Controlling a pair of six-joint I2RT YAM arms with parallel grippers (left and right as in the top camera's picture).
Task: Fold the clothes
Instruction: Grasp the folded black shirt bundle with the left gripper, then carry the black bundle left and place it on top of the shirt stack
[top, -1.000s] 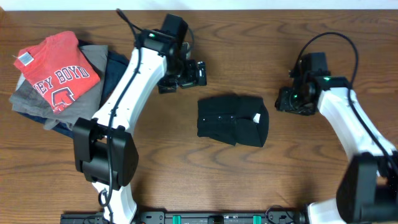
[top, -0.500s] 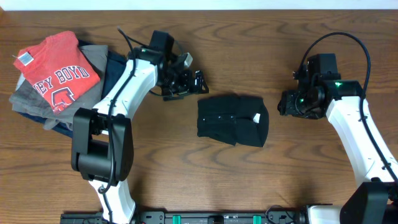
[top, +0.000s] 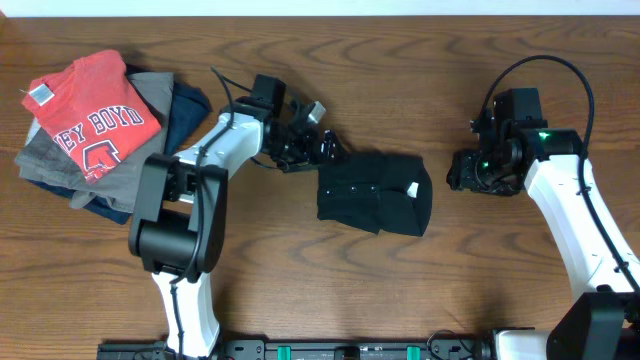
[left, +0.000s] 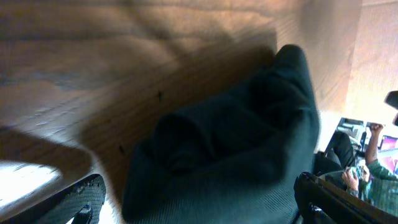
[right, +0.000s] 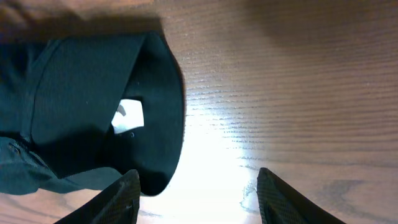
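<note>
The black T-shirt (top: 375, 192) lies folded into a compact rectangle at the table's middle, its white neck tag (top: 411, 188) showing near the right end. My left gripper (top: 322, 148) is open at the shirt's upper left corner. In the left wrist view its fingers (left: 199, 208) are spread wide on either side of a bunched edge of the shirt (left: 236, 149). My right gripper (top: 468, 172) is open and empty just right of the shirt. In the right wrist view its fingers (right: 199, 199) hover over bare wood beside the shirt (right: 81, 106) and tag (right: 127, 117).
A pile of clothes sits at the far left: a red T-shirt (top: 90, 115) with white lettering on top of grey (top: 55, 165) and navy (top: 185, 110) garments. The wooden table (top: 300, 270) surrounds the black shirt.
My left gripper has swung right and down from behind the shirt to its upper left corner. My right gripper shifted slightly, then held still. The shirt has not moved.
</note>
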